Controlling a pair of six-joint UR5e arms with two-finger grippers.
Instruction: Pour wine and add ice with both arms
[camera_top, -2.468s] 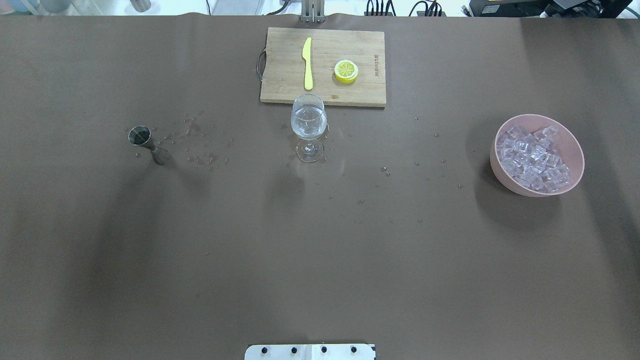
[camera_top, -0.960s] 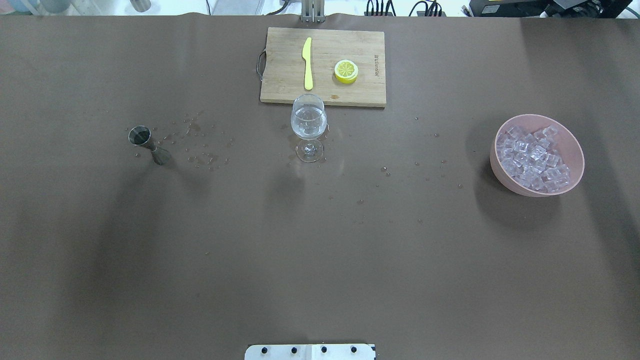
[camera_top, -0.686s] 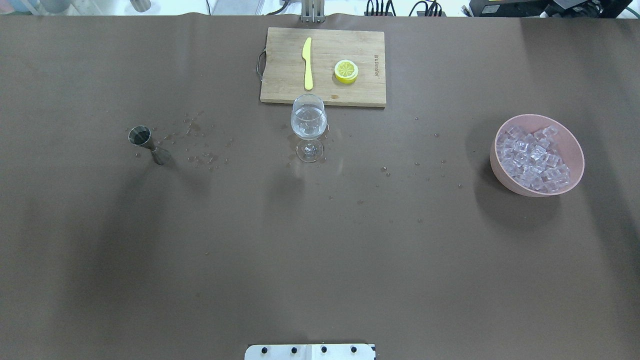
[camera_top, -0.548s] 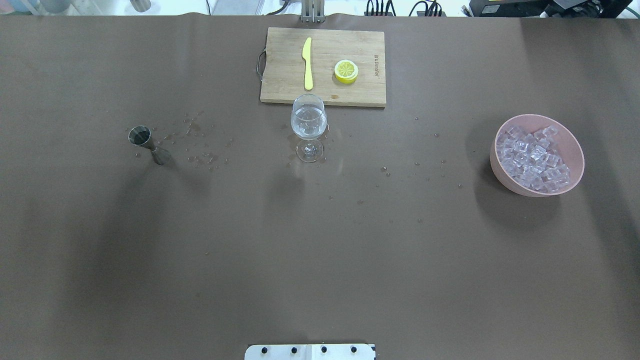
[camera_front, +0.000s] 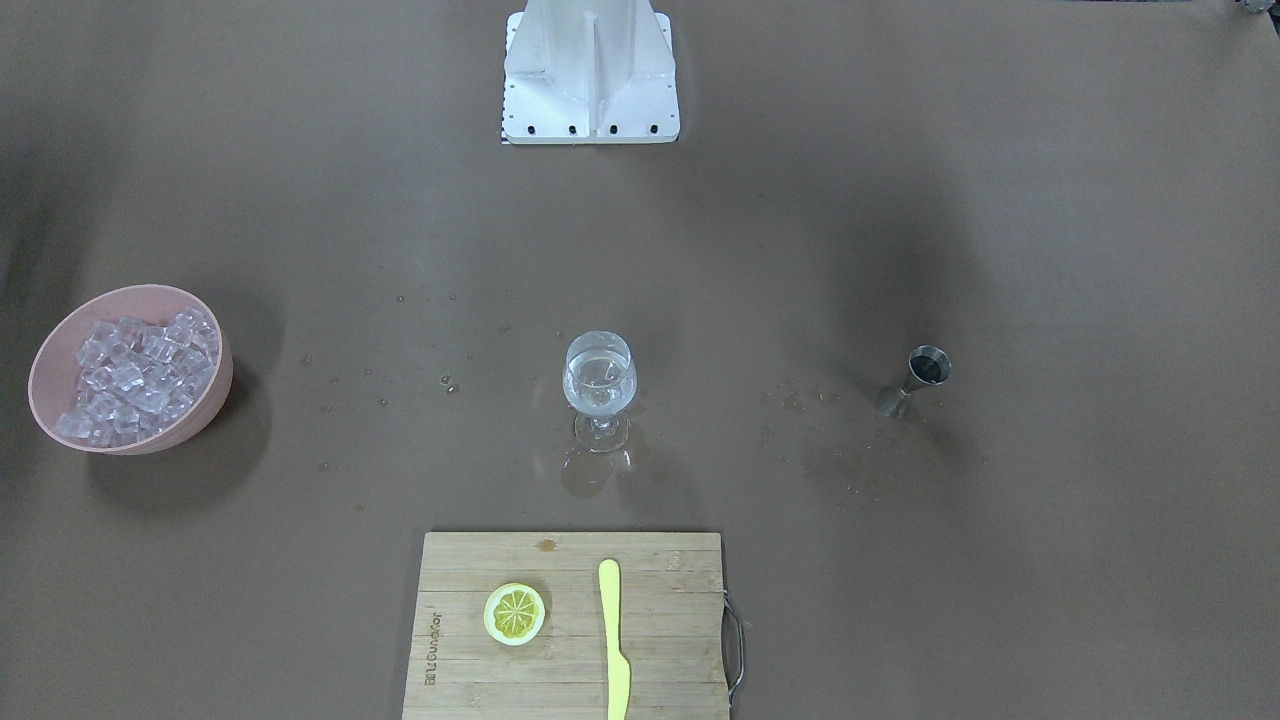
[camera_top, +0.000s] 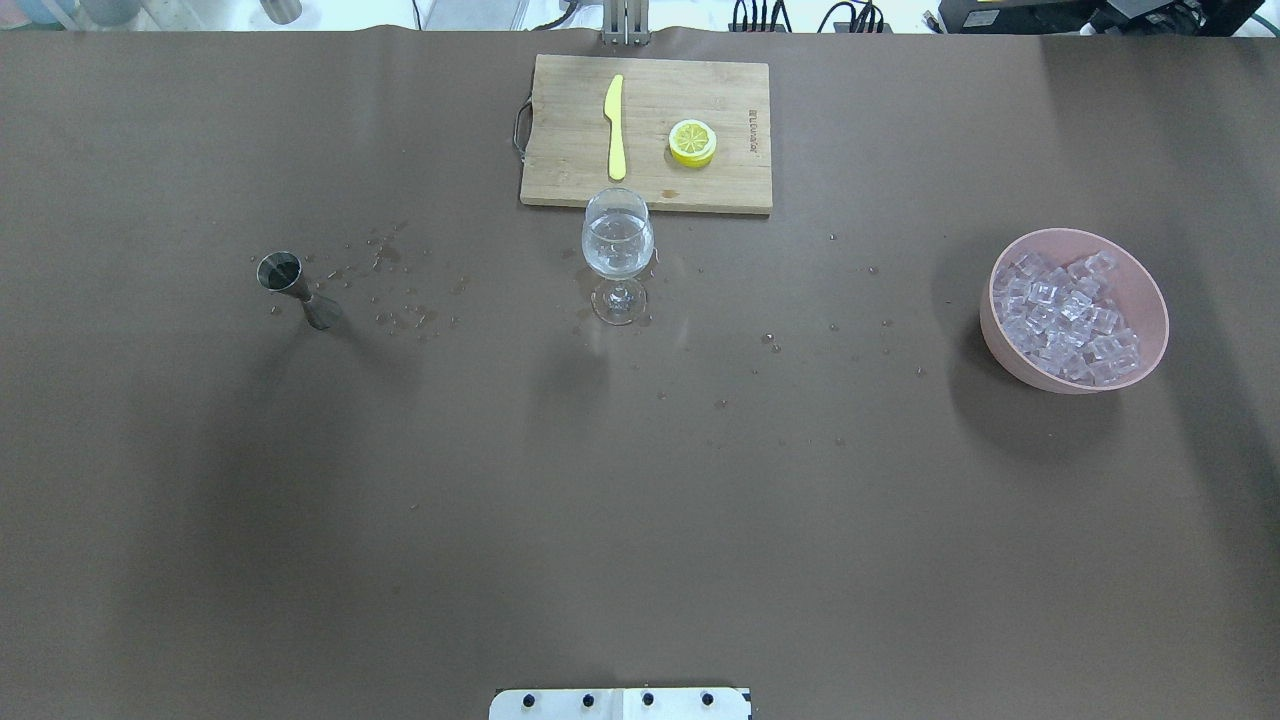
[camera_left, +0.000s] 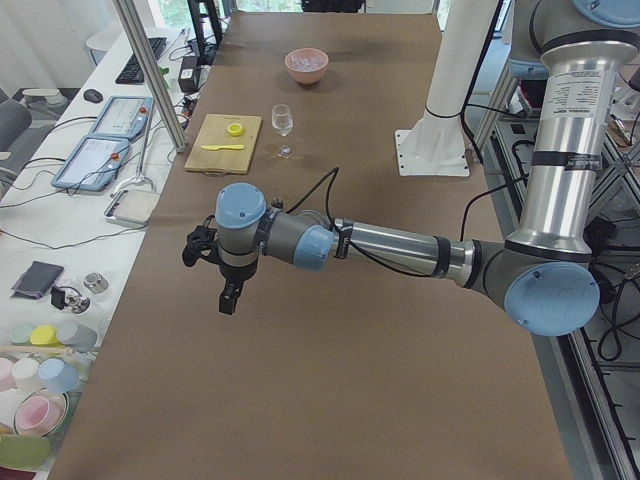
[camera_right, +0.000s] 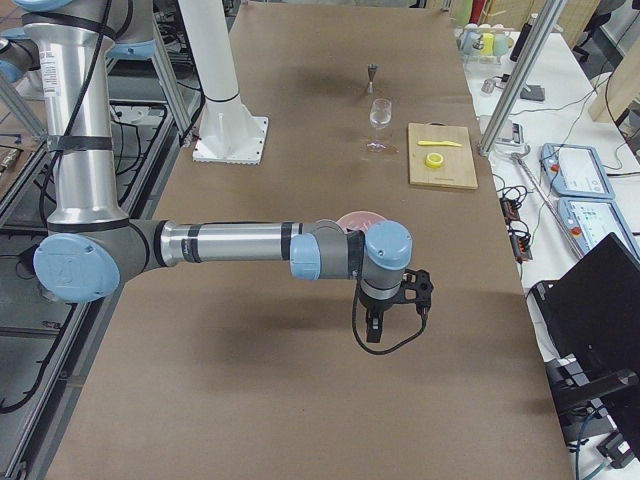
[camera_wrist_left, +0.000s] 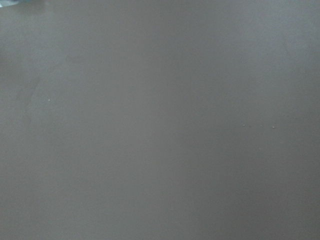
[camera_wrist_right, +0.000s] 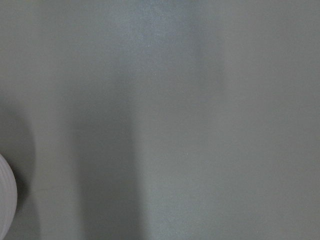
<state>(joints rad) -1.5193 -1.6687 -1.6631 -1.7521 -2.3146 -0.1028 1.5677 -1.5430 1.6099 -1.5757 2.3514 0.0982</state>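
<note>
Nothing on the table (camera_top: 640, 520) has moved since the earlier overhead frames: every item lies where it did, and no arm shows from above, then or now.

The wine (camera_top: 617, 252) sits in the glass (camera_top: 618, 245), which stands upright just in front of the board (camera_top: 570, 150), with droplets (camera_top: 400, 300) scattered on the cover around it. The ice (camera_top: 1070, 315) is heaped in the pink bowl (camera_top: 1008, 358), well apart from the glass toward the robot's right. The jigger (camera_top: 298, 288) stands well apart toward the left. On the board lie a yellow knife (camera_top: 615, 125) and a lemon slice (camera_top: 692, 142), apart from each other.

The board carries a burnt-in brand mark along its short edge, too small to read with any certainty.

Only the side views show the arms. The left arm (camera_left: 400, 245) reaches out over bare table, its gripper (camera_left: 229, 303) pointing down, far from the glass. The right arm (camera_right: 230, 243) reaches out likewise, its gripper (camera_right: 371, 333) hanging just past the bowl. From these views I cannot tell whether either claw is apart or together. The front and side views show the white base (camera_front: 590, 80) in full. Both wrist views show only blurred brown cover; the right one also has a pale curved edge at its lower left that I cannot identify.
</note>
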